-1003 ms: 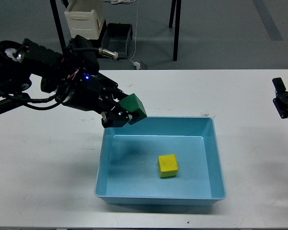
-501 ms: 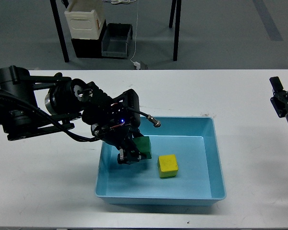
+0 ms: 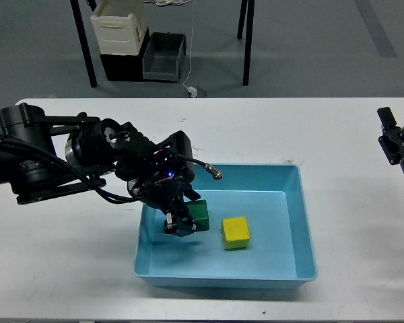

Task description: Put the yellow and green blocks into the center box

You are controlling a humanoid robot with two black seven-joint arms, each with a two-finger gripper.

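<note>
The dark green block (image 3: 199,214) is low inside the light blue tray (image 3: 293,276), at its left side, at or just above the floor. My left gripper (image 3: 181,226) reaches down into the tray from the left and is shut on the green block. The yellow block (image 3: 235,233) lies on the tray floor just right of the green one, a small gap between them. My right gripper (image 3: 396,138) stays at the right edge of the view over the table, far from the tray; its fingers cannot be told apart.
The tray stands on a white table (image 3: 337,128). Beyond the table's far edge, on the floor, are a cream-white crate (image 3: 119,28), a dark grey bin (image 3: 163,57) and black table legs (image 3: 248,40).
My left gripper has carried the green block from above the tray's back left corner down into the tray, beside the yellow block. The right arm has barely moved.
</note>
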